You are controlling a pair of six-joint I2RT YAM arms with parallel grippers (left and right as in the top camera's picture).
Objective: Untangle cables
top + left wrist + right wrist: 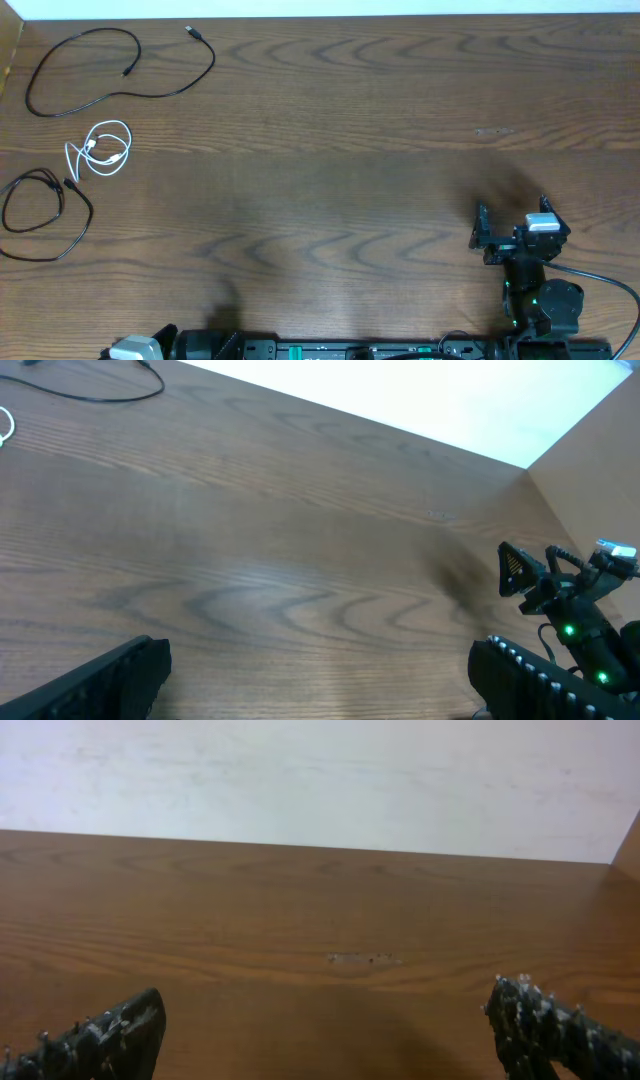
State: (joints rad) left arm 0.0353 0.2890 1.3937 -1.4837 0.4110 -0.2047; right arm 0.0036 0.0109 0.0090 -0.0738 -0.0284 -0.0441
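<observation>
Three cables lie apart at the table's far left in the overhead view: a long black one at the back, a small coiled white one below it, and a shorter looped black one nearest the left edge. The left wrist view catches a bend of the long black cable and a sliver of the white one. My left gripper is open over bare wood near the front edge. My right gripper is open at the right, far from the cables, nothing between its fingers.
The wooden table ends at a pale wall along the back edge. The right arm, with green lights, shows at the right of the left wrist view. The arms' bases and thick black wiring line the front edge.
</observation>
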